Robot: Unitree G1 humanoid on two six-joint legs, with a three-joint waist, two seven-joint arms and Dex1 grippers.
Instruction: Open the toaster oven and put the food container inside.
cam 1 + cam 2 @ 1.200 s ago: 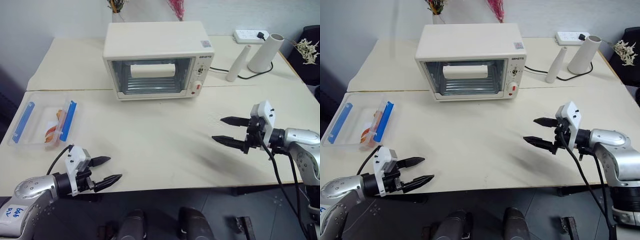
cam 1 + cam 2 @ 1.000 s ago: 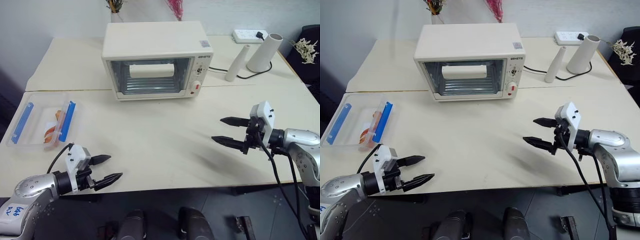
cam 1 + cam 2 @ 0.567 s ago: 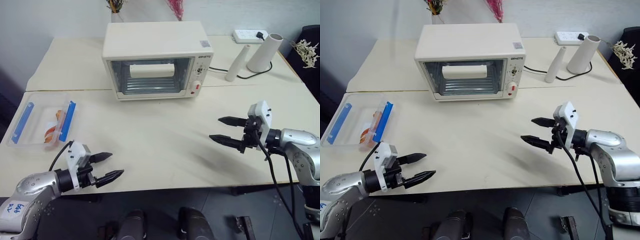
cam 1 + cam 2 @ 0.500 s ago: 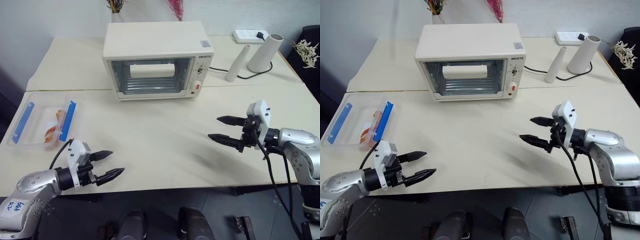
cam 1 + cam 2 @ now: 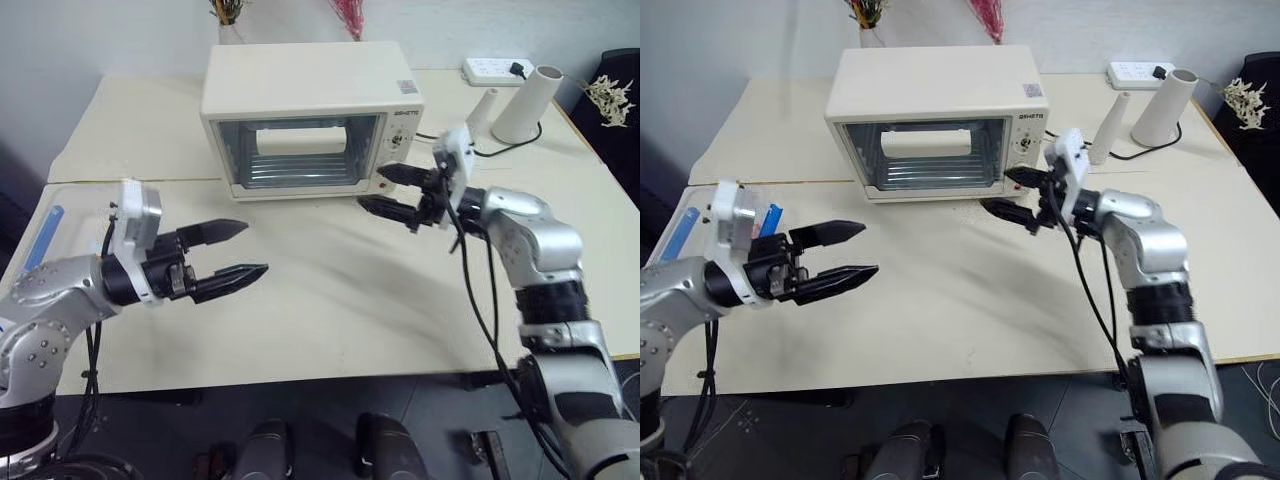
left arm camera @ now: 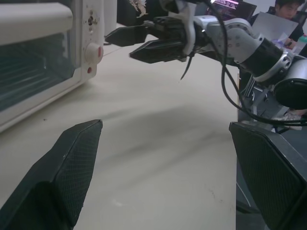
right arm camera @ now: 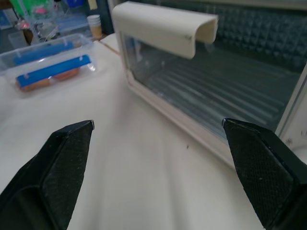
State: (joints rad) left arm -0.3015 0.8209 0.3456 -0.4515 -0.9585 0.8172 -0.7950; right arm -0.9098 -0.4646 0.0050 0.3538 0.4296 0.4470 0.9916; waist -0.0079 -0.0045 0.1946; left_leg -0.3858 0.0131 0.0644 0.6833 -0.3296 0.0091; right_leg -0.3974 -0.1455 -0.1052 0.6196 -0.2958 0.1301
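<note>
A cream toaster oven (image 5: pixel 310 115) stands shut at the back of a pale desk (image 5: pixel 320 290), its glass door upright and the handle (image 7: pixel 165 33) across the top of the window. The right gripper (image 5: pixel 392 194) hovers with its two black fingers (image 5: pixel 402 175) spread wide and holding nothing, their tips just in front of the oven's lower right corner, beside the knobs and the red button (image 6: pixel 98 51). The door lies just beyond those tips and off to one side, untouched. The left gripper (image 5: pixel 238 251) hangs above the near part of the desk, its fingers (image 5: pixel 830 232) likewise wide apart and empty, pointing toward the right gripper across bare desk. The food container (image 7: pixel 50 72), a clear box with blue strips, sits on the desk behind the left fingers, well apart from the oven. A power strip (image 5: pixel 495 70) and a white cone (image 5: pixel 530 105) rest far beyond the right fingers.
</note>
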